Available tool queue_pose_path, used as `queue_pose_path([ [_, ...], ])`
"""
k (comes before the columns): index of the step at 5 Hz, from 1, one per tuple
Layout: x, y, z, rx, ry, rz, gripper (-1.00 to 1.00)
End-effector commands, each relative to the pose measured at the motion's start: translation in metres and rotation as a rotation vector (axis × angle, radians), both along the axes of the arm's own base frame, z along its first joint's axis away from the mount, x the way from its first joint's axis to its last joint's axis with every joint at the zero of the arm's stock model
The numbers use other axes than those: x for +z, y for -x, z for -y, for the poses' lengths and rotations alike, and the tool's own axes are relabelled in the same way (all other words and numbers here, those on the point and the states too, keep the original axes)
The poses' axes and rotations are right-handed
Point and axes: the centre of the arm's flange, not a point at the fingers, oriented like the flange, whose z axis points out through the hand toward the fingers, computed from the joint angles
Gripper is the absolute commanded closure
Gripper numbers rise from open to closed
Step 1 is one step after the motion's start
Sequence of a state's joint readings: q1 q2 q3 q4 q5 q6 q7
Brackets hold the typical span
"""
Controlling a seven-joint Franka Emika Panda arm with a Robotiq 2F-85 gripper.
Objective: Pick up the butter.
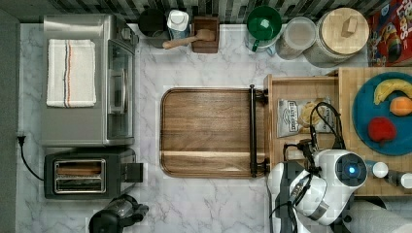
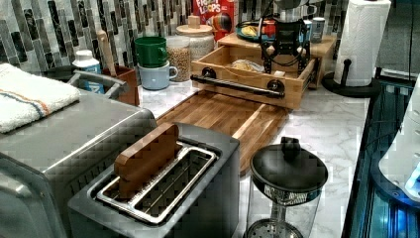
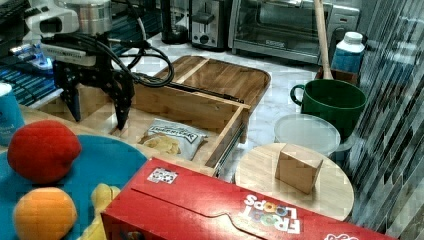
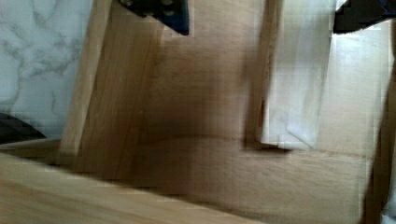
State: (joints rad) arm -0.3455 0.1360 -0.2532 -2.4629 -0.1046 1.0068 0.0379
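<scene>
Butter [image 4: 299,79] lies on the floor of the open wooden drawer [image 3: 200,107], near the end away from the chip bag [image 3: 170,137]. The tool [image 3: 98,112] hangs over it with fingers spread wide, holding nothing. To grip well, I would centre the stick between the fingers, which seems off to one side now, and close across its narrow width. The wrist view shows the pale stick closely; the right view shows the finger spread and height above the drawer.

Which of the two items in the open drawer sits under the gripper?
The butter, a pale stick below the open gripper. The chip bag lies further along the drawer.
</scene>
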Motion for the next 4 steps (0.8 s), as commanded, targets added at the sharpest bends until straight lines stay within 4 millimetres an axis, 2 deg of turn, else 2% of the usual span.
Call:
queue_pose_path([
  [1, 0.013, -0.024, 0.016, 0.115, 0.083, 0.171, 1.0],
  [2, 0.025, -0.026, 0.014, 0.102, 0.09, 0.149, 1.0],
  [3, 0.044, -0.036, 0.009, 0.091, 0.073, 0.115, 1.0],
  [4, 0.074, -0.053, -0.009, 0.08, 0.1, 0.099, 1.0],
])
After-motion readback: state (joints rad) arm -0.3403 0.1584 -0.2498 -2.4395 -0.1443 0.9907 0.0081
